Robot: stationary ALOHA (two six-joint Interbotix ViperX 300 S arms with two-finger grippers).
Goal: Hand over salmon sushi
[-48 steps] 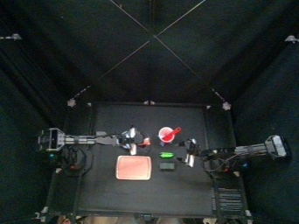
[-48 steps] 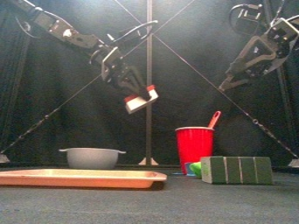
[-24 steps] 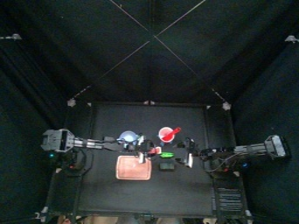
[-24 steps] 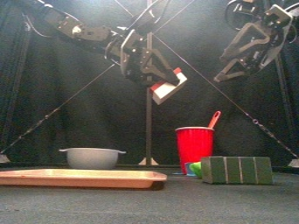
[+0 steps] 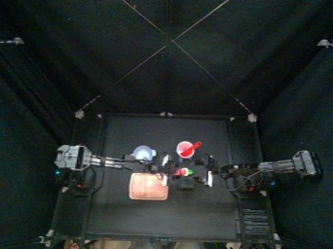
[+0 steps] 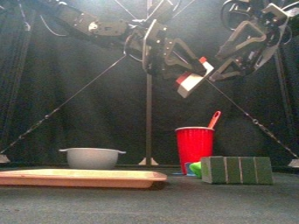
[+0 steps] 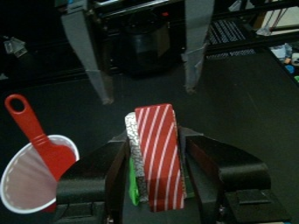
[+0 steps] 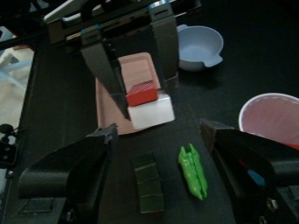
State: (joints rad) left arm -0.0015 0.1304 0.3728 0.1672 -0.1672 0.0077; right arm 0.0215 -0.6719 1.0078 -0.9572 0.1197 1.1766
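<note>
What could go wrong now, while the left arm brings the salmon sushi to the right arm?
1. The left pincer holds the salmon sushi high above the table; if it releases before the open right pincer closes, the piece may fall.
2. A fall could hit the green pieces below.
3. Both pincers are very near in the front view, so they might collide.

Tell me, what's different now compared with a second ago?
The left gripper, still clamped on the salmon sushi, has carried it up and across toward the right gripper, whose jaws stay wide open, waiting. Nothing was let go or taken over yet. The red cup, grey bowl, pink tray and green block have not moved.
</note>
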